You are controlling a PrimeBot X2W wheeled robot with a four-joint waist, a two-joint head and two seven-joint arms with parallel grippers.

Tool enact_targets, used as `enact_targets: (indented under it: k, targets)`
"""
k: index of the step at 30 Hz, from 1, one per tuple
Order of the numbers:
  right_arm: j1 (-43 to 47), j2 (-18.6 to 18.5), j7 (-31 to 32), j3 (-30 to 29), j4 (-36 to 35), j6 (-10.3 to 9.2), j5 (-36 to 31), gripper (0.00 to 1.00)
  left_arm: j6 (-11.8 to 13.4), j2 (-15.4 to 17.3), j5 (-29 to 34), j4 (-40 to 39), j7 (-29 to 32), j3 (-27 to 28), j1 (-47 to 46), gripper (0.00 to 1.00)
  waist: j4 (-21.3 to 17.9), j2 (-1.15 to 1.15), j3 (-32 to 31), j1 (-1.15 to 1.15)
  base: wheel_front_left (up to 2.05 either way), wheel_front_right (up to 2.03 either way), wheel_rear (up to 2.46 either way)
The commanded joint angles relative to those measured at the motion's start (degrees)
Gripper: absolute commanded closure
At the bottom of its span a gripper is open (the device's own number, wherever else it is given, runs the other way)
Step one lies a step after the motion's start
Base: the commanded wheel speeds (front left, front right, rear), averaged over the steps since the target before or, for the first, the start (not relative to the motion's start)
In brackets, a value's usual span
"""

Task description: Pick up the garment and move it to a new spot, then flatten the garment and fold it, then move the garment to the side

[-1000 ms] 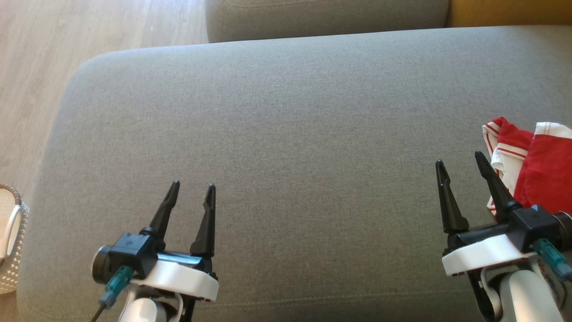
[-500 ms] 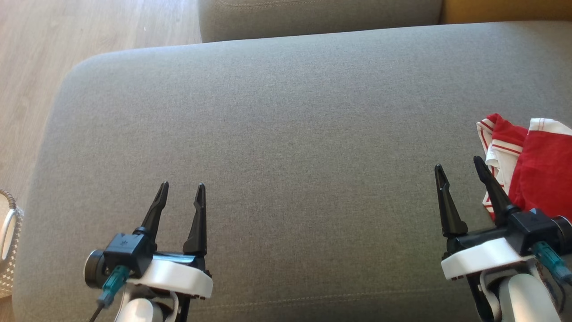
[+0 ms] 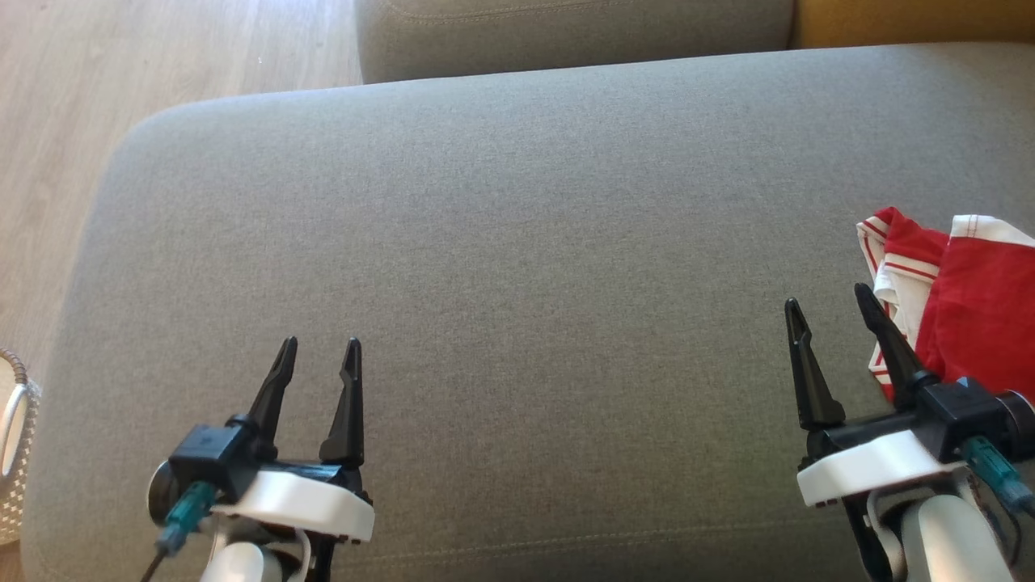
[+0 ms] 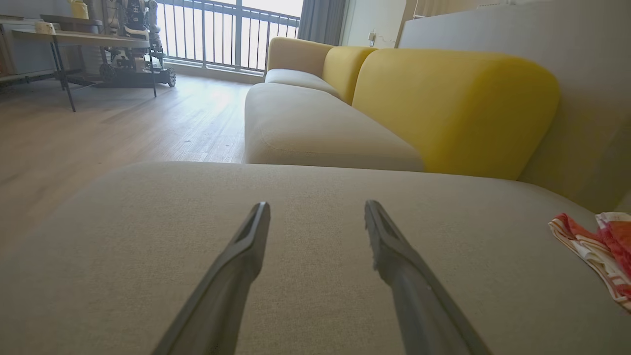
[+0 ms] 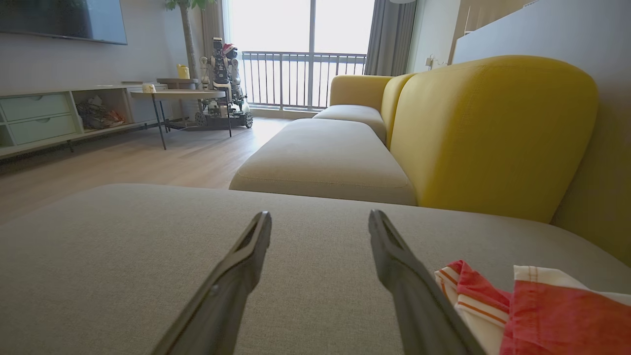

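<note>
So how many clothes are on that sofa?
1: a red and white garment, crumpled at the right end of the grey cushion. The picture cuts it off, so more may lie beyond.

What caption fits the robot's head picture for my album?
The left gripper and right gripper hang open over a grey sofa seat, crumpled red-and-white garment beside the right.

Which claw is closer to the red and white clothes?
The right gripper; the garment lies right beside it. The left gripper is far off across the grey cushion.
</note>
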Motion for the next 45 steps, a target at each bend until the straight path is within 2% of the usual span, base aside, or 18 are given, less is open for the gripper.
enact_targets:
  k: [1,7,23,24,28,45]
  targets:
    - [-1.07,-0.09,-0.37,1.57,-1.67,-0.02,0.42,0.00,-1.01,0.00,-1.31,-2.17,-0.31,2.15,-1.53,0.00,-0.10,0.00,0.06,0.00,0.00,0.00,0.00]
    - [-1.07,-0.09,-0.37,1.59,-1.83,-0.02,0.58,0.00,-2.10,0.00,-2.29,-2.21,-0.31,2.52,-1.35,0.00,-0.22,0.00,0.49,0.00,0.00,0.00,0.00]
    - [-1.13,-0.09,-0.37,1.66,-1.87,-0.02,0.45,0.00,-2.79,-0.01,-4.31,-1.33,-0.31,2.72,-1.50,0.00,0.14,0.00,1.12,0.00,0.00,0.00,0.00]
    - [0.00,0.00,0.00,0.13,-0.01,0.00,0.09,1.00,-2.29,-0.02,-3.83,0.35,0.00,0.49,0.07,1.00,0.15,0.00,1.12,0.00,0.00,0.00,0.00]
    - [0.55,0.07,0.09,0.32,3.14,0.00,0.47,1.00,-2.20,-0.06,-4.44,3.47,0.10,0.16,0.80,1.00,0.15,0.00,1.14,0.00,0.00,0.00,0.00]
    - [-0.12,-0.53,2.40,0.53,4.04,0.00,13.57,1.00,-2.65,0.56,-15.58,4.07,2.35,1.67,-0.27,1.00,-0.26,0.00,0.55,0.00,0.00,0.00,0.00]
